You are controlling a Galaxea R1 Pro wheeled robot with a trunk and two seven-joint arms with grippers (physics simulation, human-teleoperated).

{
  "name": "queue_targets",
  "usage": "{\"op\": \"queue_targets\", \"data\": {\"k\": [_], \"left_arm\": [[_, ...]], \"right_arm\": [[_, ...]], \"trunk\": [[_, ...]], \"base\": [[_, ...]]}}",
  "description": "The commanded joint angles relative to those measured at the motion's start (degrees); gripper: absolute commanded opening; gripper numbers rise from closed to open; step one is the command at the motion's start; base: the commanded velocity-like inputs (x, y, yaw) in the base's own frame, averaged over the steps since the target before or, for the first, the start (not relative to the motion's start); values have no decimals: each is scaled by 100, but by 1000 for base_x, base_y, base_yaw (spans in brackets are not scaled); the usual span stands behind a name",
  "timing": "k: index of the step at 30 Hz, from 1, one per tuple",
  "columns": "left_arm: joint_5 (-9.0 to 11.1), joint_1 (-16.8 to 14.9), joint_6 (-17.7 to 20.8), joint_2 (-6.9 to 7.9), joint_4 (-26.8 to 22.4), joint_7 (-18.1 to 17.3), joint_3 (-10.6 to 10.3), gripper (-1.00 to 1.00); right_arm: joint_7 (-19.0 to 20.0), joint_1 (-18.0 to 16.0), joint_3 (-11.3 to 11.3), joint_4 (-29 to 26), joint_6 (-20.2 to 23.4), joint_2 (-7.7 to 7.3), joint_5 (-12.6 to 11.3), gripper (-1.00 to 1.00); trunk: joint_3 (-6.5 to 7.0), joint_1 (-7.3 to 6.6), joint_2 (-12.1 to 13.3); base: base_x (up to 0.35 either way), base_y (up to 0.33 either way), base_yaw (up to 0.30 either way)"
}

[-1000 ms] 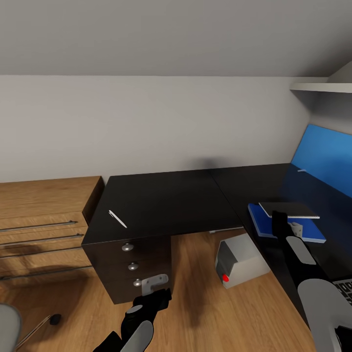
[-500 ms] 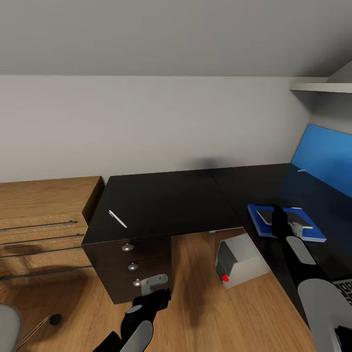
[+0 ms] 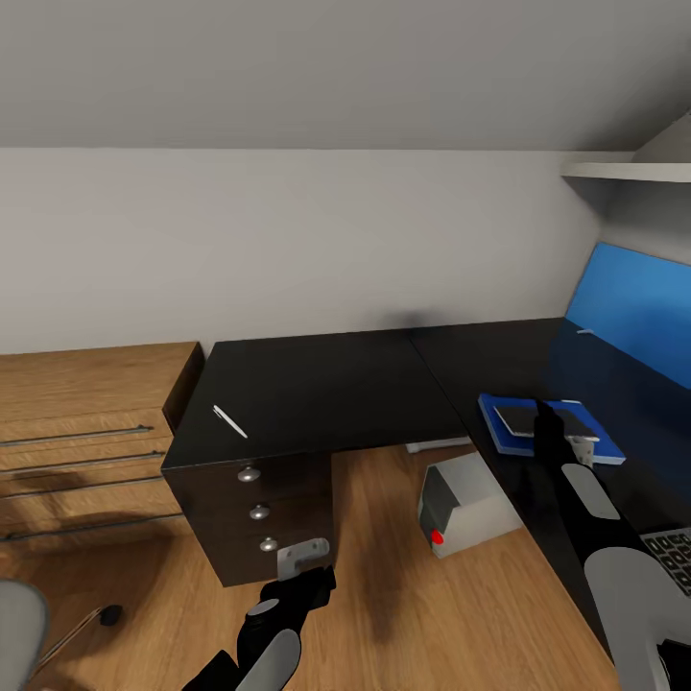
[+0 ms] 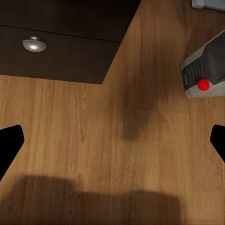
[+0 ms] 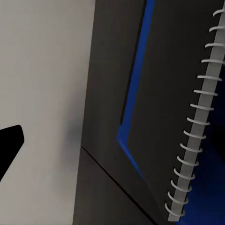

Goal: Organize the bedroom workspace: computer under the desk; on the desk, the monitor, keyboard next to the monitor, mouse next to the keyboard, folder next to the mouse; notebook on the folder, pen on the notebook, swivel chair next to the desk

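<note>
Dark spiral-bound notebook lies flat on the blue folder

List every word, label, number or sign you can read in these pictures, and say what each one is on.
No readable text in any view.
Grey laptop-style keyboard on the black desk: key legends too small and blurred to read.
Grey computer tower with a red button: no label legible.
Dark spiral-bound notebook on the blue folder: cover blank.

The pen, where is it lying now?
In the head view, the white pen lies on the black desk near its left front corner, above the drawers.
</note>
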Motion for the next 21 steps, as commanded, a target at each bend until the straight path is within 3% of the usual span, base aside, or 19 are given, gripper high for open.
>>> {"op": "queue_targets", "data": {"k": [1,10,21], "left_arm": [[22,-5,21,1,-7,38,-6,100],[22,-5,24,1,-8,39,-6,100],[26,-5,23,1,-7,39,-6,100]], "right_arm": [[13,-3,2,1,-10,-1,-60,100],[13,-3,2,1,-10,-2,-60,100],[13,-3,8,1,-10,-1,-60,100]], "trunk": [[-5,0,-3],[-5,0,-3],[192,-242,438]], "base": [[-5,-2,0],[-1,0,0],[0,0,0]]}}
